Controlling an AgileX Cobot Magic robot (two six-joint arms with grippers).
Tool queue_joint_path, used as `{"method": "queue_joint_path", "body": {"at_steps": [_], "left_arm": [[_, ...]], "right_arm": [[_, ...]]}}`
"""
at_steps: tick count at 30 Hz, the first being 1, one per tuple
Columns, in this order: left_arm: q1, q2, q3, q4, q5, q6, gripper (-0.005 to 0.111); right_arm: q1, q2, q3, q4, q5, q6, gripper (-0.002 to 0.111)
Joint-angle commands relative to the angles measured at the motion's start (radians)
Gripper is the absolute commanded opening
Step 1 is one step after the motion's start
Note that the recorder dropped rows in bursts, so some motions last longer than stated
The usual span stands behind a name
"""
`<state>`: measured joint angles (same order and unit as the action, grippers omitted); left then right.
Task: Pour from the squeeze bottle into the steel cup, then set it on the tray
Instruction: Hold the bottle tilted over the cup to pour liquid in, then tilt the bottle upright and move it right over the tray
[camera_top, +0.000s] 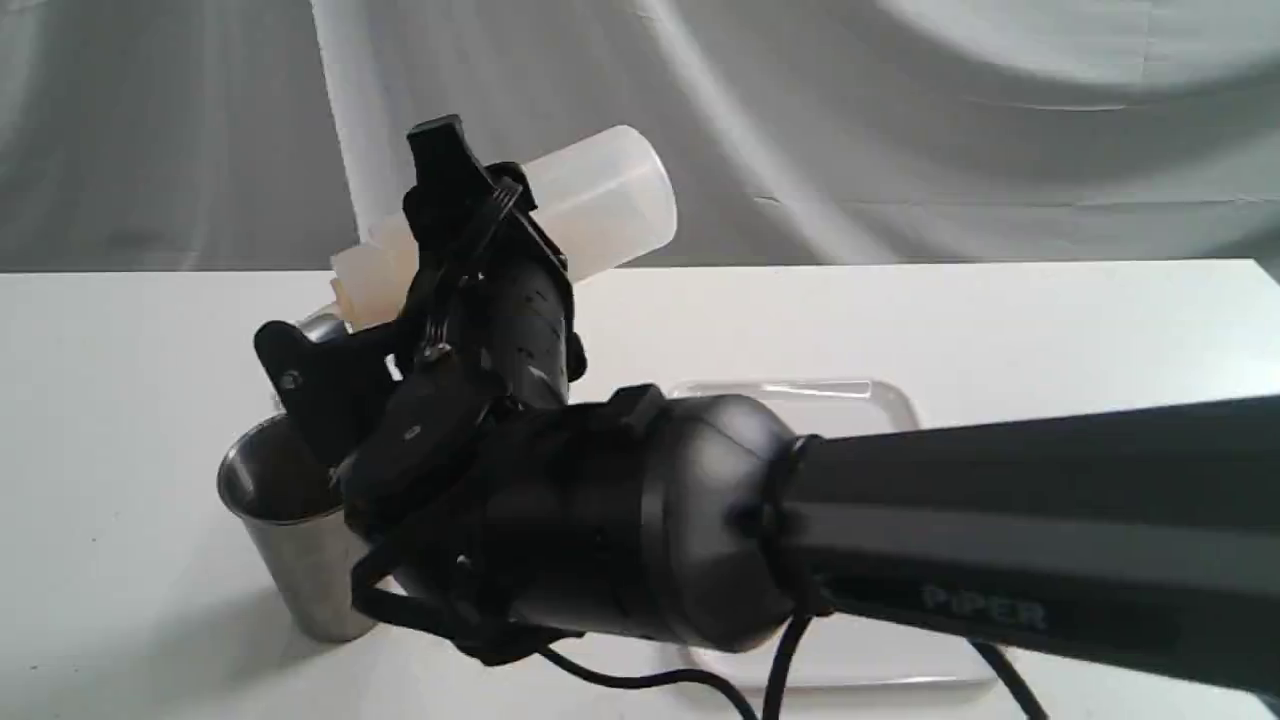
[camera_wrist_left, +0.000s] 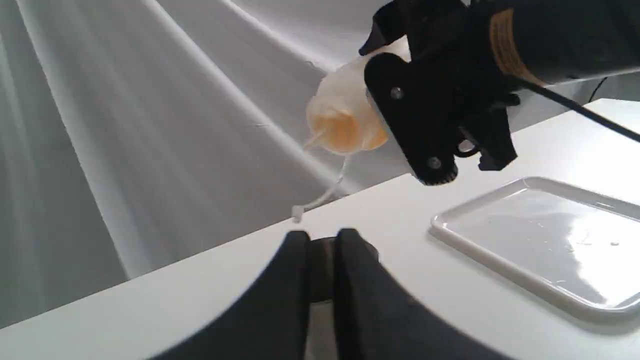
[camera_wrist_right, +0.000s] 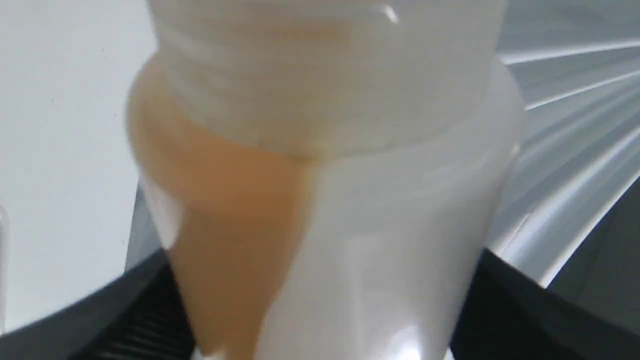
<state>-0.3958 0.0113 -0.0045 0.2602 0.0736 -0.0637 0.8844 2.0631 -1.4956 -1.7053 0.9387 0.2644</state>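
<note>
My right gripper (camera_top: 365, 250) is shut on the squeeze bottle (camera_top: 600, 210) and holds it tipped in the air, nozzle down to the left. Amber liquid has pooled at the nozzle end (camera_wrist_left: 345, 130), and in the right wrist view it fills one side of the bottle (camera_wrist_right: 230, 215). The tiny cap (camera_wrist_left: 297, 216) dangles on its tether. Below the nozzle the steel cup (camera_top: 290, 540) stands upright on the table. I see no stream. My left gripper (camera_wrist_left: 320, 240) has its fingers almost together, with a sliver of grey metal (camera_wrist_left: 321, 265) showing in the gap. The white tray (camera_wrist_left: 480, 255) lies empty.
The right arm (camera_top: 1000, 520) stretches across the front of the exterior view and hides most of the tray (camera_top: 880, 395). A grey cloth backdrop (camera_top: 900, 120) hangs behind the white table (camera_top: 120, 350). A black cable (camera_top: 640, 680) trails under the arm.
</note>
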Motion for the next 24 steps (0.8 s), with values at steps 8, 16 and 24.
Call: {"method": "queue_joint_path", "body": {"at_steps": [8,16,24], "left_arm": [[0.002,0.003,0.004,-0.002,-0.006,-0.003,0.008],[0.002,0.003,0.004,-0.002,-0.006,-0.003,0.008],[0.002,0.003,0.004,-0.002,-0.006,-0.003,0.008]], "right_arm": [[0.002,-0.033,-0.007,-0.039,0.021,0.393,0.032],[0.002,-0.035,0.007,-0.02,0.019,0.841,0.032],[0.0,-0.058,0.102,0.022,-0.068,1.259,0.032]]}}
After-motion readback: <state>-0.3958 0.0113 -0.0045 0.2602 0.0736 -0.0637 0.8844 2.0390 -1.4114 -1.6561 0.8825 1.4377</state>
